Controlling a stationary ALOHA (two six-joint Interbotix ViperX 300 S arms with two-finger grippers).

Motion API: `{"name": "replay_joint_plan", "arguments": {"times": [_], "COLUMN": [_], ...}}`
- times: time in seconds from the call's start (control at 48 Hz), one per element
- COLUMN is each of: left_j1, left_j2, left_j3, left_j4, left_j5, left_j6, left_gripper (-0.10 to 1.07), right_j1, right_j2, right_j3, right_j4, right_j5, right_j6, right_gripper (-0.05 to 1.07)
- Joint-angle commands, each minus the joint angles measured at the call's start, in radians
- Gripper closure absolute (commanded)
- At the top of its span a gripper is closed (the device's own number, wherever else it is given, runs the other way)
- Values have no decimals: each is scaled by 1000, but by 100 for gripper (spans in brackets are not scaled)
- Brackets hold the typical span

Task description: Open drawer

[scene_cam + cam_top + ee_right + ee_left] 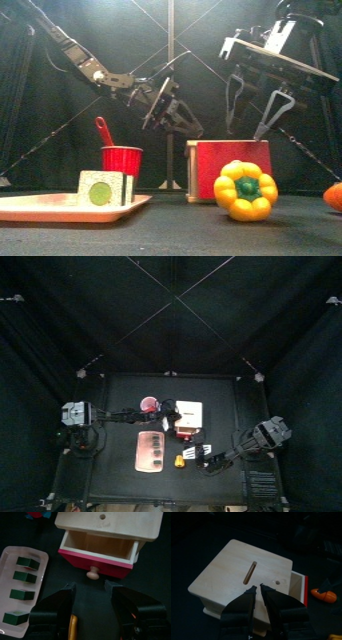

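While your left fingers (260, 588) hovered part open above the drawer (100, 554), your released right fingers (93, 587) risked bumping its knob (93, 573).

1 drawer (100, 547), 1 pink tray (10, 557) with 4 green blocks (25, 577), 1 red cup (122, 160), 1 yellow pepper (245, 190).

Small black table (120, 391) in the middle, black curtains (54, 326) on every side, thin crossing struts (171, 301) overhead
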Motion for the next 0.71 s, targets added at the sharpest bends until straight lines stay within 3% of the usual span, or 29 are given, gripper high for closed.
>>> {"name": "replay_joint_plan", "arguments": {"times": [0.0, 0.125, 0.688], "left_j1": [5, 5, 5], "left_j2": [0, 5, 3], "left_j3": [-43, -43, -26], "left_j4": [2, 5, 3], "left_j5": [78, 153, 114], "left_j6": [-2, 2, 0], "left_gripper": [37, 37, 37], "right_j1": [-3, -3, -84], "right_j2": [-5, 21, 97], "right_j3": [-25, -38, -87], "right_j4": [8, 11, 25], "right_j5": [5, 5, 5], "right_j6": [6, 8, 6], "right_gripper": [18, 18, 18]}}
